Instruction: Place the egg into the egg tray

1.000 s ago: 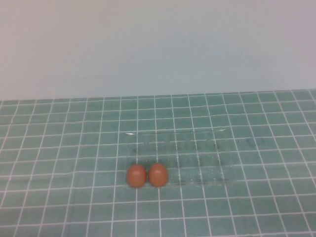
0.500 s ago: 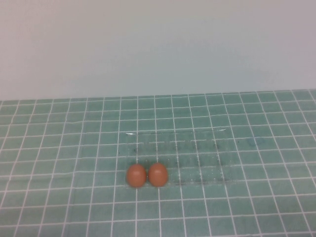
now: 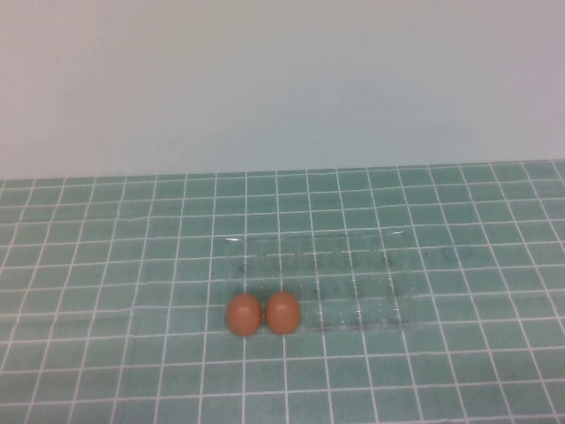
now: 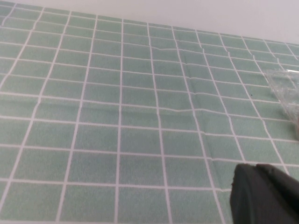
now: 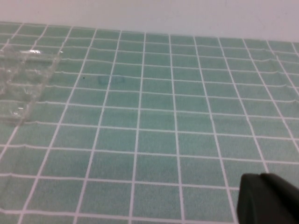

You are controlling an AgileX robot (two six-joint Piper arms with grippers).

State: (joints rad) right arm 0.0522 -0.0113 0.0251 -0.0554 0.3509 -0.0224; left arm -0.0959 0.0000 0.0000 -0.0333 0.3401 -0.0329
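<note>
Two near-identical orange-brown eggs, the left egg (image 3: 244, 314) and the right egg (image 3: 282, 312), sit touching side by side at the front left corner of the clear egg tray (image 3: 353, 265). I cannot tell which is the more oval, or whether they rest in cups. The tray's edge shows in the left wrist view (image 4: 286, 87) and in the right wrist view (image 5: 23, 77). My left gripper (image 4: 256, 169) and my right gripper (image 5: 259, 178) are shut and empty, low over the mat, far from the eggs. Neither arm shows in the high view.
A green mat with a white grid (image 3: 106, 291) covers the table up to a plain pale wall (image 3: 282, 79) at the back. A faint mark (image 3: 452, 254) lies on the mat right of the tray.
</note>
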